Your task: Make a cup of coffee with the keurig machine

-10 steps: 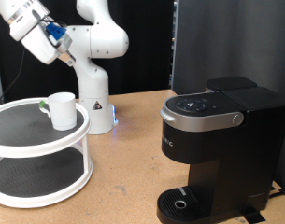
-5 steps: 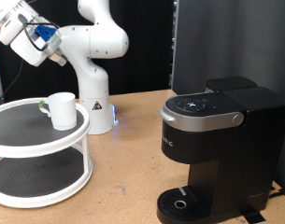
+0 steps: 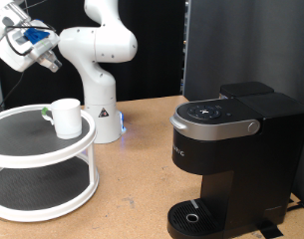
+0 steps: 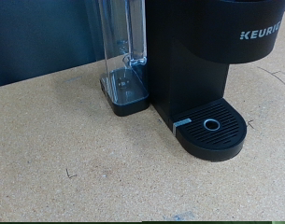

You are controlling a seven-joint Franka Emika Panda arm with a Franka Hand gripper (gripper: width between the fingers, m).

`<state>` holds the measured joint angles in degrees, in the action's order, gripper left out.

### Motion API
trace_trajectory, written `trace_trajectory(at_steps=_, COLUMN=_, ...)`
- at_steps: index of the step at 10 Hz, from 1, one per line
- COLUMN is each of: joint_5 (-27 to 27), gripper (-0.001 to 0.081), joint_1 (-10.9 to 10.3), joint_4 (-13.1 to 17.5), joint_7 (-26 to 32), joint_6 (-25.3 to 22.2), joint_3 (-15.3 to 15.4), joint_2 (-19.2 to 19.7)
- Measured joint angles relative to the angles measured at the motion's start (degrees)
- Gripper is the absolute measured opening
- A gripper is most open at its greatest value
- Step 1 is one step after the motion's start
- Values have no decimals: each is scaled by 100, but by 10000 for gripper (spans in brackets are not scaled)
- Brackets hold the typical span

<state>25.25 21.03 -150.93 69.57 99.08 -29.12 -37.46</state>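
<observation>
exterior view
gripper: your gripper (image 3: 50,62) hung high at the exterior view's top left, well above the round stand, tilted, with its fingers pointing down toward the exterior view's right. nothing showed between them.
fingers: i could not tell whether they were spread or pressed together; they were too small and partly lost against the dark background.
cup: the cup (image 3: 65,117) stood upright on the top shelf of the white two-tier stand (image 3: 32,204), toward the shelf's right edge, well below the gripper and apart from it. a small green patch was on its handle, at the exterior view's left; i could not make out what it was.
keurig machine: the keurig machine (image 3: 231,159) sat on the brown table (image 3: 142,169) at the exterior view's right, well apart from the cup. its lid was down, its silver-grey handle faced the camera, and its round drip tray (image 3: 196,215) carried nothing.
arm base: the white robot base (image 3: 102,110) stood on the table behind the stand, between stand and machine.

wrist view
gripper: your gripper did not show here.
keurig machine: you were looking at the machine (image 4: 193,65) from the side, with its logo readable at the top.
water tank: a clear water tank (image 4: 121,56) was fixed to the machine's side.
drip tray: the round tray (image 4: 214,128) at its foot was bare, and no cup showed in this view.
table: the speckled brown surface (image 4: 77,149) filled the foreground.
</observation>
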Motion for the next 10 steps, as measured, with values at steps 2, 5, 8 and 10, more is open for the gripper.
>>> trace_trajectory(at_steps=2, joint_5=-79, gripper=2, joint_1=87, joint_4=39, joint_7=110, joint_6=-220, joint_3=-213, joint_2=-54)
trace_trajectory(at_steps=5, joint_5=-227, gripper=2, joint_1=151, joint_4=192, joint_7=138, joint_6=-526, joint_3=-415, joint_2=-81)
trace_trajectory(at_steps=8, joint_5=-349, gripper=2, joint_1=159, joint_4=302, joint_7=216, joint_6=-691, joint_3=-539, joint_2=-91)
trace_trajectory(at_steps=10, joint_5=-387, gripper=2, joint_1=162, joint_4=357, joint_7=325, joint_6=-804, joint_3=-630, joint_2=-92)
